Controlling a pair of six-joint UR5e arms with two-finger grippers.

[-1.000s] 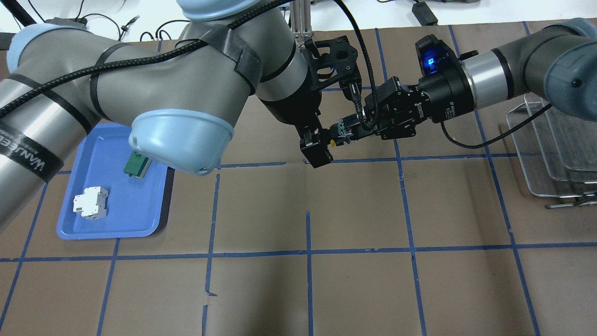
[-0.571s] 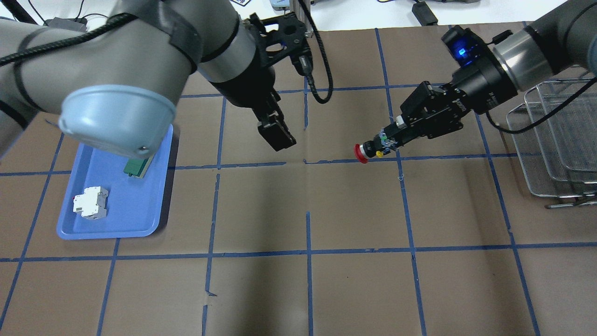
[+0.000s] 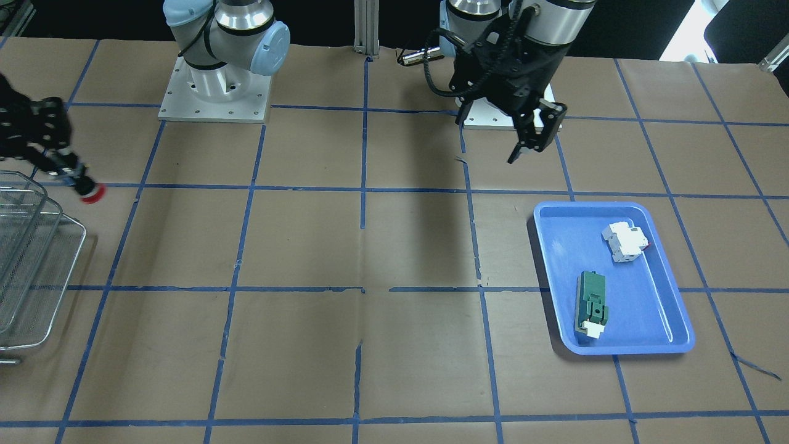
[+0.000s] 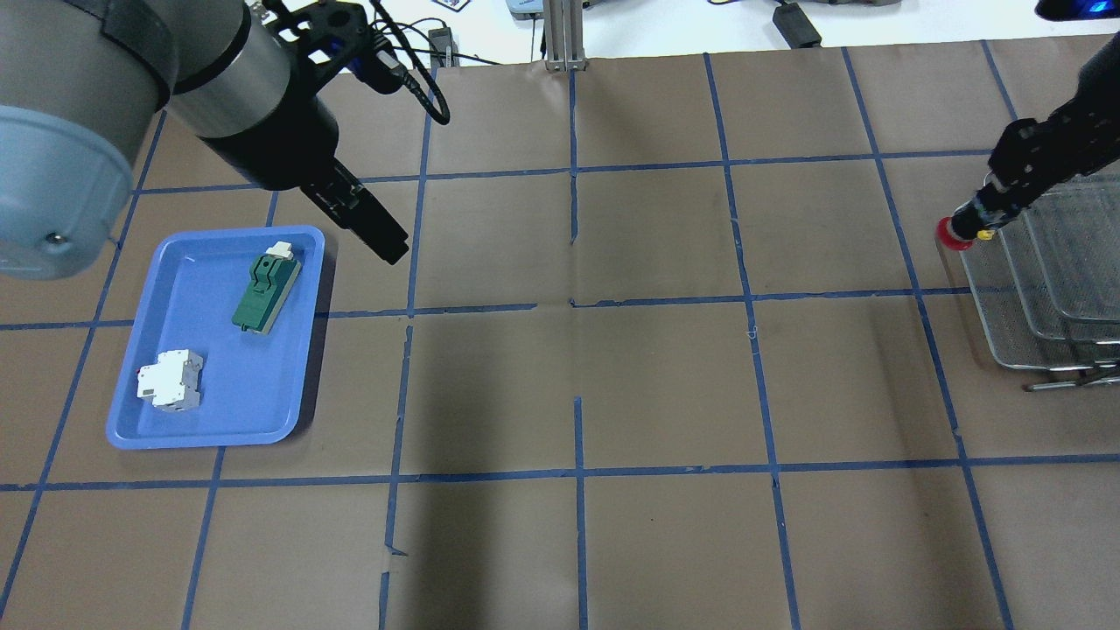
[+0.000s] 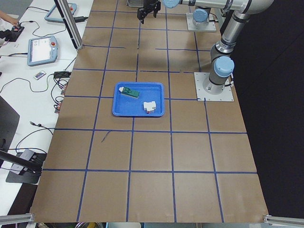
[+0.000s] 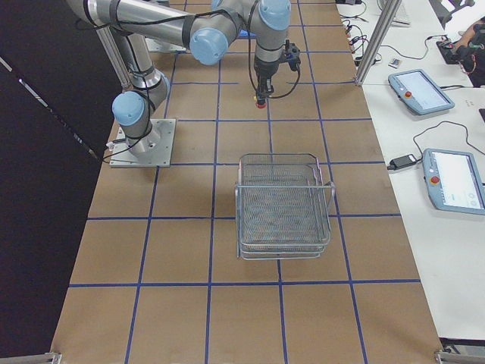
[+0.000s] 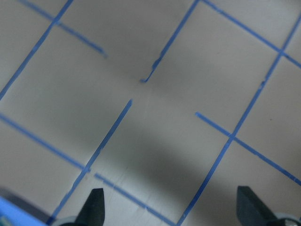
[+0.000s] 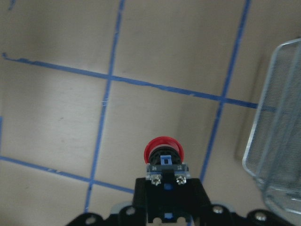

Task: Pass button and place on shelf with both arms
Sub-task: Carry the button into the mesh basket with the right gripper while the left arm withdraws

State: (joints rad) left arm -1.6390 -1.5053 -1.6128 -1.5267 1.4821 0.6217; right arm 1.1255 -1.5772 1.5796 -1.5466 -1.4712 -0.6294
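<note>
**Holding the button beside the shelf**

Gripping the button by its black body in the right gripper, fingers clenched on either side, with the red mushroom cap outermost and tilted down toward the table. Hanging in the air, clear of the brown paper and its blue tape grid. Positioned near the shelf, on the side facing the table's middle, outside the wire-mesh trays and apart from their rounded rims. Showing, from the right wrist, a small blue part and two screw heads just behind the cap, with the shelf's rim off to the right.

Spreading wide on the other side: left gripper released, grasping nothing, with only bare paper and tape lines between its two fingertips in the left wrist view. Hovering above the table near the blue tray, well apart from the button and the shelf.

Lying inside that tray, untouched: green module toward one end, white breaker toward the other, apart from each other.
</note>
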